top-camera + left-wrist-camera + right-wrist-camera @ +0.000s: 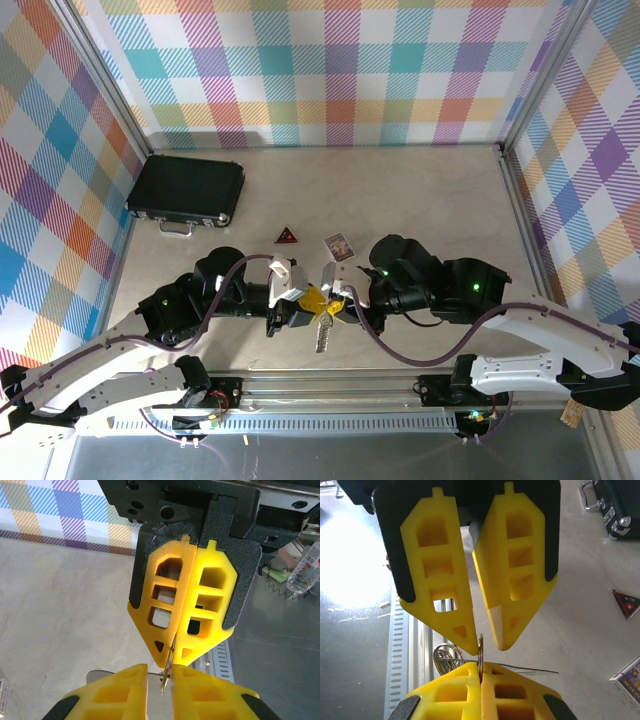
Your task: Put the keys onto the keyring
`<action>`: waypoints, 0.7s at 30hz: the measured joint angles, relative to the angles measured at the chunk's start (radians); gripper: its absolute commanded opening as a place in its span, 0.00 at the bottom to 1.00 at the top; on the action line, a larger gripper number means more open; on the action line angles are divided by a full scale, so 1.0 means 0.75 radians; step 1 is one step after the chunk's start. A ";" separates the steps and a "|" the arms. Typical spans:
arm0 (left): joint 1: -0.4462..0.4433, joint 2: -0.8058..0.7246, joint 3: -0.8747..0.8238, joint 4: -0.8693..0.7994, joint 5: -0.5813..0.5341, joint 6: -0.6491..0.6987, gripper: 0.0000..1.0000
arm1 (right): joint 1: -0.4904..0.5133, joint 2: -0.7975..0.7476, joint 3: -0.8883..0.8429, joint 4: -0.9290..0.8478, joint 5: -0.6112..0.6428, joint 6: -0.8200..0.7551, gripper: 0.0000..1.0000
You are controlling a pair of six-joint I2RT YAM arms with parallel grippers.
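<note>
Left gripper and right gripper meet tip to tip at table centre, near side. The keyring is caught between them, and its silvery bunch hangs just near of the tips. Left jaws are slightly open around a thin metal edge of it. Right jaws are closed together, with their tips pinching the same edge. In the right wrist view wire loops stick out left of the fingers and one thin wire runs right. The yellow fingers cover the rest, so I can't tell ring wire from key blade at the pinch. The key can't be picked out. A red-and-black triangle and a purple card lie flat just far of the grippers, apart from them and from each other. A black case sits far left, shut, with its silver handle on the near side, well apart from the rest. A purple cable from the right arm sags across the near side. The table is pale beige and stone-patterned, with glare in the right wrist view. A metal rail runs along the near edge under the arm bases. Pastel plaid walls close in the left, far and right sides, with aluminium posts at the corners. In the left wrist view a clear plastic bottle sits on a grey surface past the rail.
</note>
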 measured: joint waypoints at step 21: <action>0.000 -0.058 -0.051 0.165 0.079 -0.071 0.00 | 0.000 -0.060 -0.023 0.092 -0.048 0.049 0.30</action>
